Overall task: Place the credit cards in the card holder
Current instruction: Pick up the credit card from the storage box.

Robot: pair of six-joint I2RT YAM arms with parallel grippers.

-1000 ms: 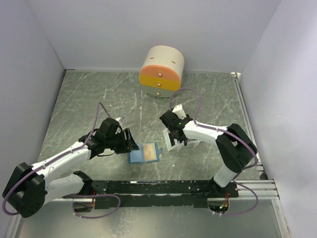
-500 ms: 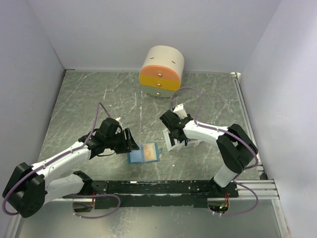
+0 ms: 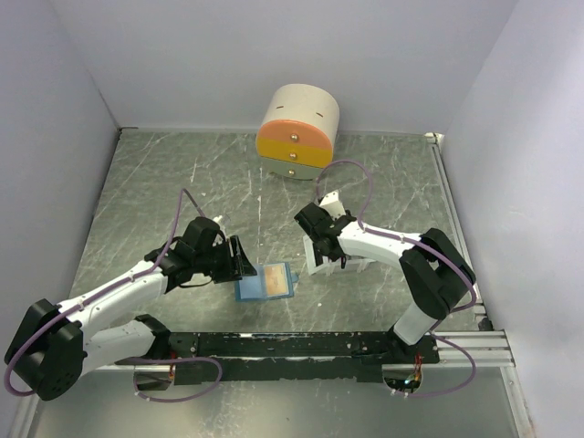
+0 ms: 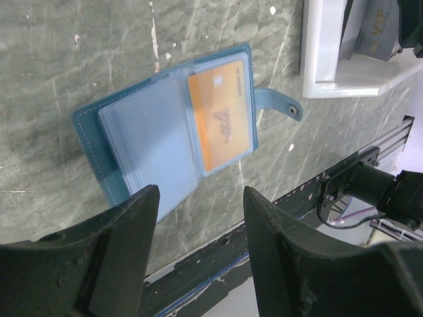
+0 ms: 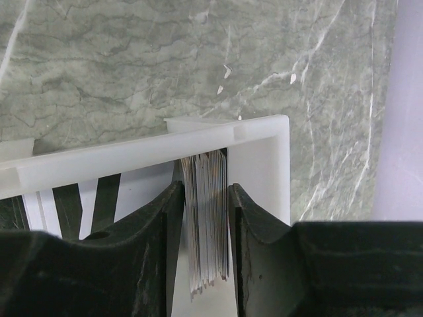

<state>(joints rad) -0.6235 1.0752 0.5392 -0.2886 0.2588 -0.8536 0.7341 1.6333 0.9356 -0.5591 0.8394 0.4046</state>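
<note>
The light-blue card holder (image 3: 266, 282) (image 4: 165, 132) lies open on the marble table, an orange-tan card (image 4: 221, 112) in its right-hand slot and its tab (image 4: 281, 104) pointing toward the tray. My left gripper (image 3: 239, 260) (image 4: 198, 191) hovers open just left of it, holding nothing. My right gripper (image 3: 321, 260) (image 5: 206, 191) reaches down into the white tray (image 5: 132, 155), its fingers against both sides of a stack of credit cards (image 5: 206, 218) standing on edge in the tray's corner. Another greyish card (image 4: 378, 30) shows in the tray.
A round cream drawer box (image 3: 297, 132) with orange and yellow fronts stands at the back. The white tray (image 3: 351, 266) sits right of the card holder. The black base rail (image 3: 301, 345) runs along the near edge. Pale walls enclose three sides.
My right gripper's fingers have narrowed onto the card stack in the tray. The left arm and the card holder have not moved.
</note>
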